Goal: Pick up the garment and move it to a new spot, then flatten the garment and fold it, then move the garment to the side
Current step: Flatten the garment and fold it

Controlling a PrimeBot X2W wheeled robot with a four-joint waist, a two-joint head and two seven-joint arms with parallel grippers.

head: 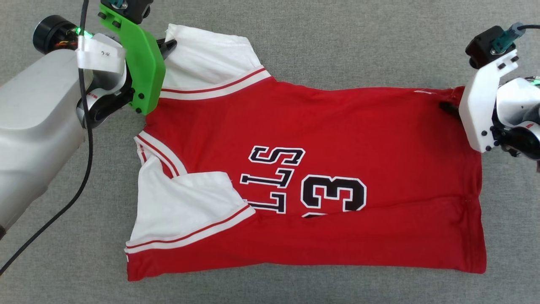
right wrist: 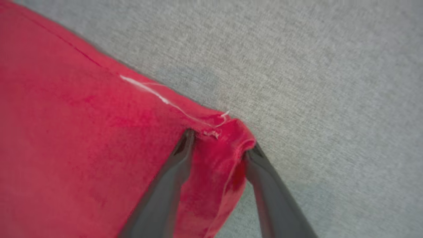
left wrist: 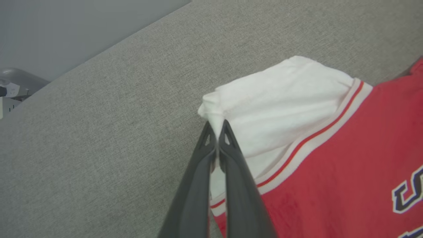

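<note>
Fabric from the white sleeve (head: 211, 50) is clenched in the left gripper (head: 171, 44). In the left wrist view its fingers (left wrist: 198, 185) meet tip to tip on a bunched corner of that sleeve, well in from the edge of the grey surface (left wrist: 99, 132).

The garment (head: 337, 126) lies spread across the middle of the surface, collar end to my left and hem to my right. Its near long edge is turned up over the lettering, and the near sleeve (head: 185, 207) lies on the red front.

At the far right corner of the hem, the right gripper (head: 447, 107) has not bitten yet. In the right wrist view its fingers (right wrist: 165, 185) stand apart, one on the red cloth and the other on the surface side of a rolled hem corner (right wrist: 238, 138).

My worry is an uneven lift. The left hold is thin and sits at the very tip of the sleeve, so a pull could slip it free or stretch the sleeve rather than carry the body. If the right fingers shut on only the outer roll of hem, one layer may come up and drag the fold out of line. Pulling the two ends apart before both grips are sure could skew the garment.
</note>
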